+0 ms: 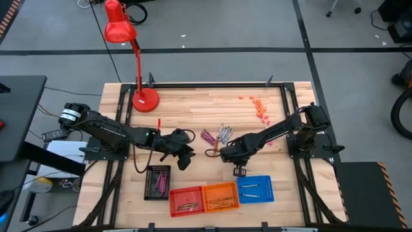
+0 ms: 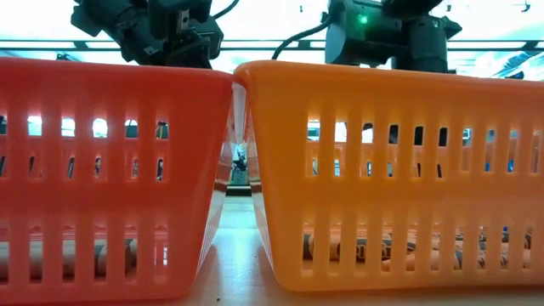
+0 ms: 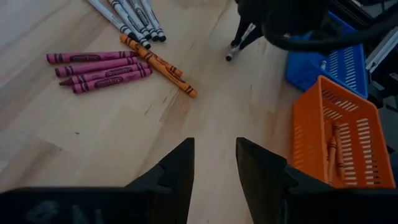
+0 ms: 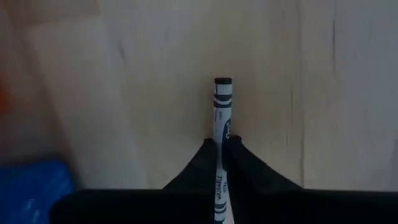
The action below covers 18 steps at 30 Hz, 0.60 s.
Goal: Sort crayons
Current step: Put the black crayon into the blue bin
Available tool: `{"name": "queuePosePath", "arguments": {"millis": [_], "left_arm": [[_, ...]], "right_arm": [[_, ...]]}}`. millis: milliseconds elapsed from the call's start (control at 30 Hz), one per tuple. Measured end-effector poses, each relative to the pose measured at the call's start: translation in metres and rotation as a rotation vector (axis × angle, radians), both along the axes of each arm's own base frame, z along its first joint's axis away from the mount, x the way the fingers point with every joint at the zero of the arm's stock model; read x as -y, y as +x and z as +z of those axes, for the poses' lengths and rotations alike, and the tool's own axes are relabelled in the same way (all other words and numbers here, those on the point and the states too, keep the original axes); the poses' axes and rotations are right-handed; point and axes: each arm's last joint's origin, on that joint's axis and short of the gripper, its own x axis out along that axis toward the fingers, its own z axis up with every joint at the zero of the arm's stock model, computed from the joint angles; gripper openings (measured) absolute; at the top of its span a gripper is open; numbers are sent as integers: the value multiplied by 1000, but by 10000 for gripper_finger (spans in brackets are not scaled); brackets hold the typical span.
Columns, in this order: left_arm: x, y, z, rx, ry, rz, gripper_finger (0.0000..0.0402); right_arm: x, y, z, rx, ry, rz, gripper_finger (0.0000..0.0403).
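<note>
Loose crayons lie flat on the wooden table at its middle: magenta ones, orange ones and grey-white ones. My right gripper is shut on one grey-white crayon between the pile and the blue basket; the gripper also shows in the left wrist view. My left gripper is open and empty, above bare table left of the pile, near the black tray. My right gripper pinches the grey-white crayon between its two fingers, which lie along it. The crayon's free end sticks out past the fingertips. In the left wrist view the crayon slants down below the gripper; whether its tip touches the table I cannot tell.
Along the near edge stand a black tray, a red basket, an orange basket with crayons inside, and the blue basket. A red desk lamp stands at the far left. Small red-pink bits lie at the far right.
</note>
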Motion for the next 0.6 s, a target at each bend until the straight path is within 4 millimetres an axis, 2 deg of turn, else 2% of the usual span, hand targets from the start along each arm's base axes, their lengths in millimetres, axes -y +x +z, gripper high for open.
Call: {"name": "queuePosePath", "arguments": {"millis": [200, 367, 500, 600], "left_arm": [[0, 0, 0, -1, 74, -56, 130], [0, 0, 0, -1, 91, -69, 130], [0, 0, 0, -1, 121, -93, 130], [0, 0, 0, -1, 121, -93, 130]], "right_arm": [[-2, 4, 22, -62, 25, 4, 29], [-12, 7, 48, -118, 53, 32, 30], [-25, 9, 70, -110, 53, 64, 31], [-42, 7, 80, -106, 57, 99, 32]]}}
